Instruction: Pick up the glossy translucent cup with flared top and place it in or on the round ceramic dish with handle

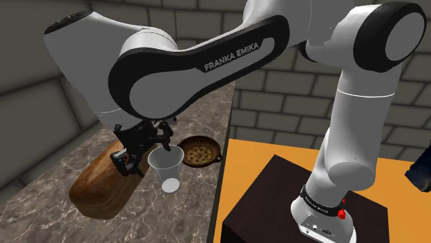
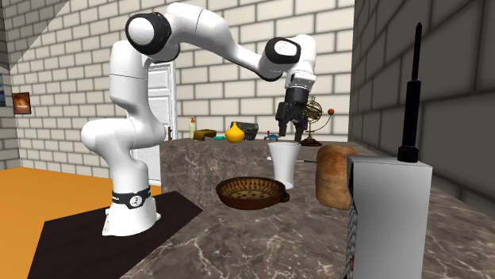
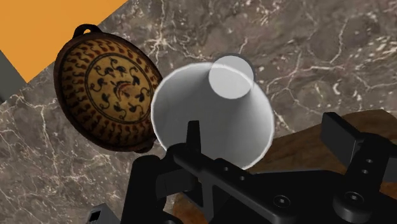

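Observation:
A white translucent cup with a flared rim stands upright on the marble counter. It is close beside a round brown patterned dish that has a small handle. My gripper hangs just above the cup's rim, open. In the wrist view the cup is seen from above. One of my fingers is over its rim and the other stands well outside it, so the gripper clasps nothing. The dish lies empty next to the cup. From the second exterior view, the gripper is over the cup and behind the dish.
A brown loaf lies near the cup on the side away from the dish. A grey handset with a black antenna stands close in the second exterior view. A yellow gourd and small items sit at the counter's far end.

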Available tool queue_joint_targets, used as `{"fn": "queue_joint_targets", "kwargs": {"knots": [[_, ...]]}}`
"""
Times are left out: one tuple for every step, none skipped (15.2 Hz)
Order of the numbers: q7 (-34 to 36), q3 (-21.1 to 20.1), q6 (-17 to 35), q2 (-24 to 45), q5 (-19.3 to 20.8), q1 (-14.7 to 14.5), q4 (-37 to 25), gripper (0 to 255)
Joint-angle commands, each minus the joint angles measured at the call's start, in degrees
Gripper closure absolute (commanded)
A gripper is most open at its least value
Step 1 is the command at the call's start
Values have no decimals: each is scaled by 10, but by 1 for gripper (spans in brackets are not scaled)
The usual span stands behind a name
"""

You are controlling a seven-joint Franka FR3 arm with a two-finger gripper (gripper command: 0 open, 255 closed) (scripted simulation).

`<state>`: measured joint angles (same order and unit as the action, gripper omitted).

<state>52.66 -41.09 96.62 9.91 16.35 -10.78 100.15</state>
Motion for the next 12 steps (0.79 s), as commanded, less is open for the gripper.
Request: {"fn": "queue_joint_targets", "kwargs": {"knots": [[18,-1,-1,26,19,-12,-14,0],[18,0,7,25,19,-11,-5,0],[18,1,14,24,19,-9,3,0],[19,2,22,24,20,-8,11,0],[19,3,30,23,20,-7,18,0],[20,3,37,23,21,-5,26,0],[20,4,45,23,22,-4,33,0],[21,4,49,24,22,-3,38,0],[21,4,49,24,22,-3,38,0],[21,4,49,24,22,-3,38,0],[21,4,49,24,22,-3,38,0],[21,4,49,24,22,-3,38,0]]}}
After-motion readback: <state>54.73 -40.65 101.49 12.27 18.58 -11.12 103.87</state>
